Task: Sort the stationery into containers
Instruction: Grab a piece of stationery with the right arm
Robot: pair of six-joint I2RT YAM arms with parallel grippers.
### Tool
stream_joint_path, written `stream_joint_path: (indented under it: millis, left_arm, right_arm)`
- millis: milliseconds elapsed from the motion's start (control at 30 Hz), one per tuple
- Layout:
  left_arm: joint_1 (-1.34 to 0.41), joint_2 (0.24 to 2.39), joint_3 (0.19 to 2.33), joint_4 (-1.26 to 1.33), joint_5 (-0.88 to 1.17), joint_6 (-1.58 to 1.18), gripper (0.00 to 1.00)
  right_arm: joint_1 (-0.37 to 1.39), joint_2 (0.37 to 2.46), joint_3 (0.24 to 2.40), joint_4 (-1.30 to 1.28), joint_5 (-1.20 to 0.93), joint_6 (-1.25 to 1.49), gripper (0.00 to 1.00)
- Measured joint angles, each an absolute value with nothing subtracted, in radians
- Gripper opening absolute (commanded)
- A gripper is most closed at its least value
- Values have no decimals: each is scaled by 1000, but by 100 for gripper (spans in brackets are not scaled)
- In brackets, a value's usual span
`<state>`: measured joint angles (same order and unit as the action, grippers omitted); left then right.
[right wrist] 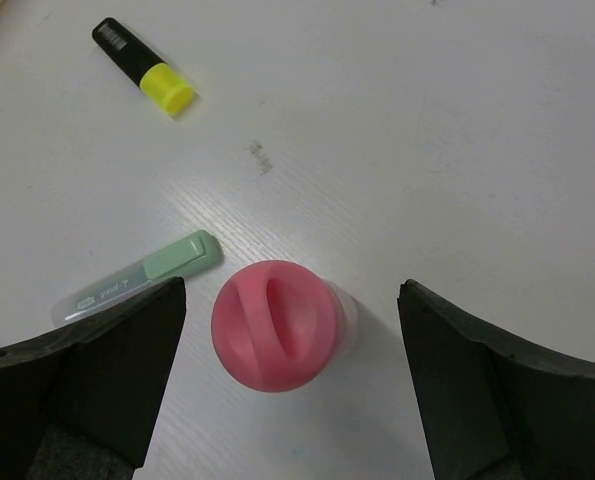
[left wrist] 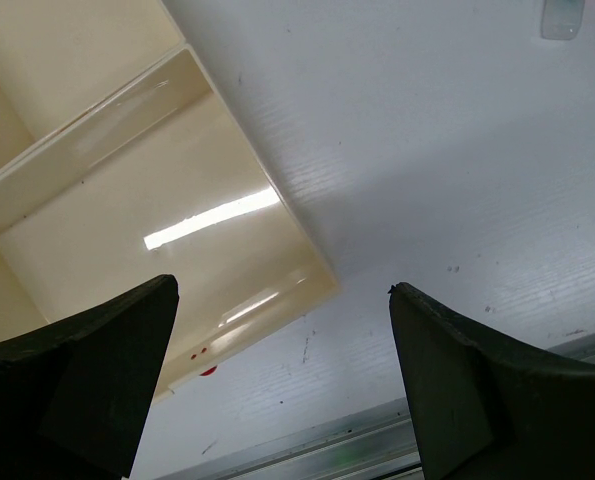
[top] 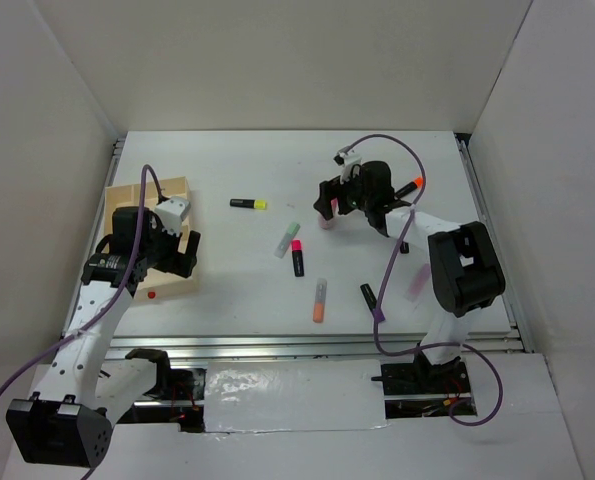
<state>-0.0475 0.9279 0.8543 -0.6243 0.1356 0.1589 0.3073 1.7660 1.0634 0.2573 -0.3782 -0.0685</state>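
Counting across the white table (top: 277,160), at least six stubby plastic markers (top: 247,203) lie flat, some black-bodied, some pale. One compartmented wooden tray (top: 172,288) sits at the left. The right end effector (right wrist: 289,292) gapes wide around an upright pink-capped round container, not gripping it. The left end effector (left wrist: 282,288) hangs wide open and empty above the tray's corner.

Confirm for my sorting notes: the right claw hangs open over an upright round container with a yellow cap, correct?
Wrong cap colour: it is pink, not yellow. The right claw hangs open over an upright round container with a pink cap, as the right wrist view shows.
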Motion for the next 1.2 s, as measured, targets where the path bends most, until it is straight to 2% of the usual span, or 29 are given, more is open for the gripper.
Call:
stream_joint_path:
  millis: [267,333,367,633,733,833,867,933,1200]
  left_arm:
    - [-47,928,854,-625,136,159,99]
    - [-47,928,854,-625,136,160,99]
    - [-47,928,854,-625,136,159,99]
    - [-47,928,854,-625,136,160,99]
    - [-47,928,854,-626,136,160,99]
    - [-47,928,854,-626,136,160,99]
    - [-47,929,854,-626,136,160,99]
    - [-47,932,854,-626,136,159,99]
    - [-47,942,860,-631,135,131,99]
  right_arm:
    - [307,1780,1089,210,-355,-56,84]
    - [307,1786,1101,196,-353,-53,78]
    - [307,1789,1107,191,-353,-52,72]
    - [310,1805,1132,162,-348,-49,54]
    - [312,1806,1134,163,-340,-49,41]
    - [315,1806,1134,163,-337,-51,24]
    - [315,1806,1134,163,-339,-54,13]
    - [316,1805,1134,162,-340,-60,1]
    - [322,1739,1114,117,-358,-103,0]
